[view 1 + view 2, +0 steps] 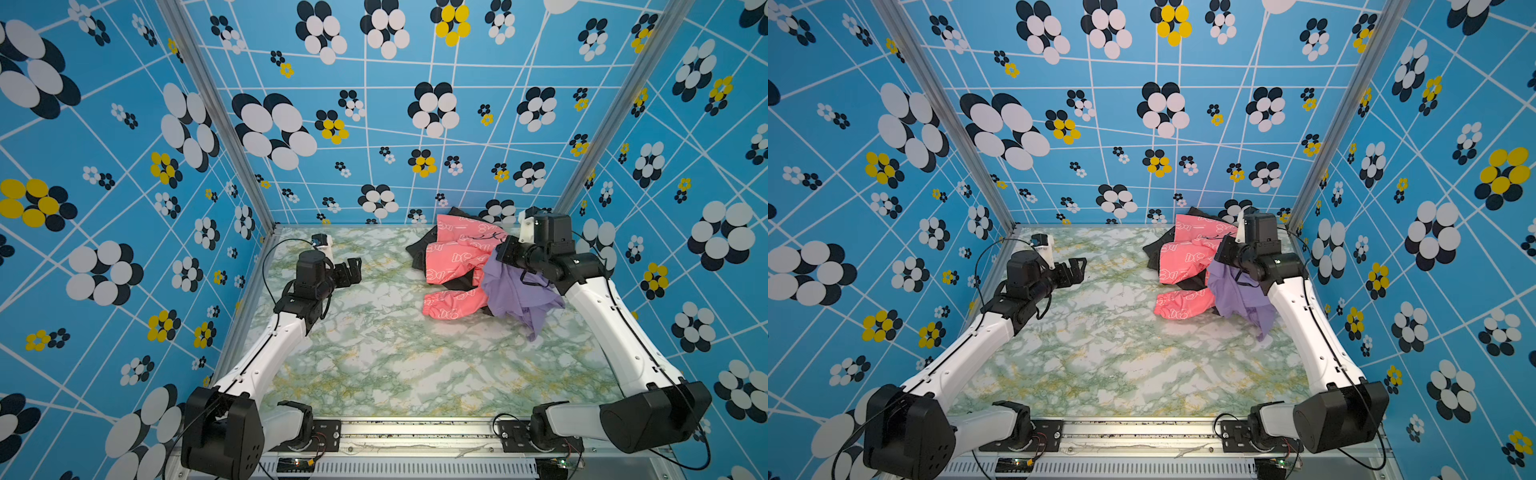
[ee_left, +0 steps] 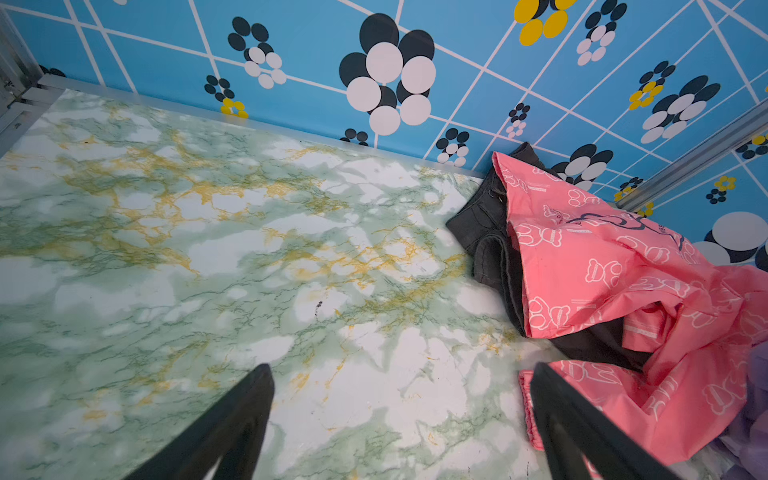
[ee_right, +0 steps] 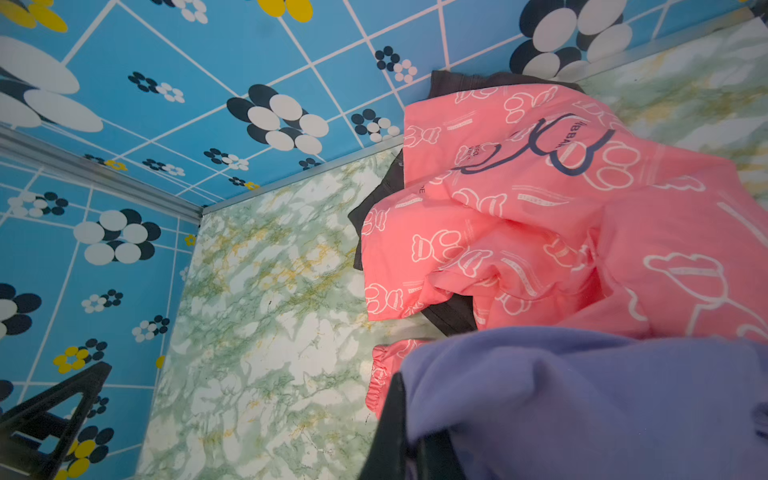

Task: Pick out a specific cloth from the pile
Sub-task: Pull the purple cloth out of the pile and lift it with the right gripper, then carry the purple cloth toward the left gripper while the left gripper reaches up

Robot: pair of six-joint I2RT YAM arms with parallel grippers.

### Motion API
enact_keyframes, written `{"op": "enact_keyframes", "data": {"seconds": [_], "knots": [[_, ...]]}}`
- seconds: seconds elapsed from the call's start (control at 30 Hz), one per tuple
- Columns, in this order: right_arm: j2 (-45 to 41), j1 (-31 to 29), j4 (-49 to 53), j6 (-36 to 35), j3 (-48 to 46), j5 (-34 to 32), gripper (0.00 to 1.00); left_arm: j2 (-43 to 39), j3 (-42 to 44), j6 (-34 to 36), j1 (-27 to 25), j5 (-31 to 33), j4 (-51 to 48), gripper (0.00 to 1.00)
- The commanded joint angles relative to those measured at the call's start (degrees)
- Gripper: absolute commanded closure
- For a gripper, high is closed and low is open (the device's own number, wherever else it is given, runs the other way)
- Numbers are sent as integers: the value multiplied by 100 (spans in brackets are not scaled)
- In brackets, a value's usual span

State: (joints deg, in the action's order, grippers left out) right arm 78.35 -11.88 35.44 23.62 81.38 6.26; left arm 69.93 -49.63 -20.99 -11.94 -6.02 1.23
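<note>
We saw R gripper (image 1: 498,261) clamped on the thin plain lavender cloth (image 1: 515,297), which hung just beside the coral-pink & black clothes pile (image 1: 455,249), far-right on green-marbled table (image 1: 374,357). L gripper (image 1: 354,266) gaped wide, empty.

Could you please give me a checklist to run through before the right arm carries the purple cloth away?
1. Right gripper shut on cloth: ok.
2. Cloth clear of pink garment: cannot tell; they overlap in both top views.
3. Cloth's tail off the table: cannot tell.
4. Black garment lying on table, not gripped: ok.
5. Left gripper open, empty: ok.
</note>
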Motion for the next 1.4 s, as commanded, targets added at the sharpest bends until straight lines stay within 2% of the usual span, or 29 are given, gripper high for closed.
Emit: {"op": "enact_keyframes", "data": {"seconds": [0.0,0.2,0.7,0.97,1.07,1.37], "knots": [[215,-311,232,-641,497,-133,100,-37,-62,56,-53,84,-47,3],[685,-701,677,-1161,1428,-384,100,125,-63,56,-113,143,108,3],[870,-704,551,-1275,3291,-650,100,144,-366,291,-289,270,8,3],[1395,-711,1141,-1424,4700,-437,100,-18,-556,370,-508,278,-108,3],[1491,-711,1317,-1459,4729,-194,100,-57,-524,436,-569,286,-35,3],[1857,-851,739,-1096,3906,905,100,103,-639,354,-691,928,79,3]]}}
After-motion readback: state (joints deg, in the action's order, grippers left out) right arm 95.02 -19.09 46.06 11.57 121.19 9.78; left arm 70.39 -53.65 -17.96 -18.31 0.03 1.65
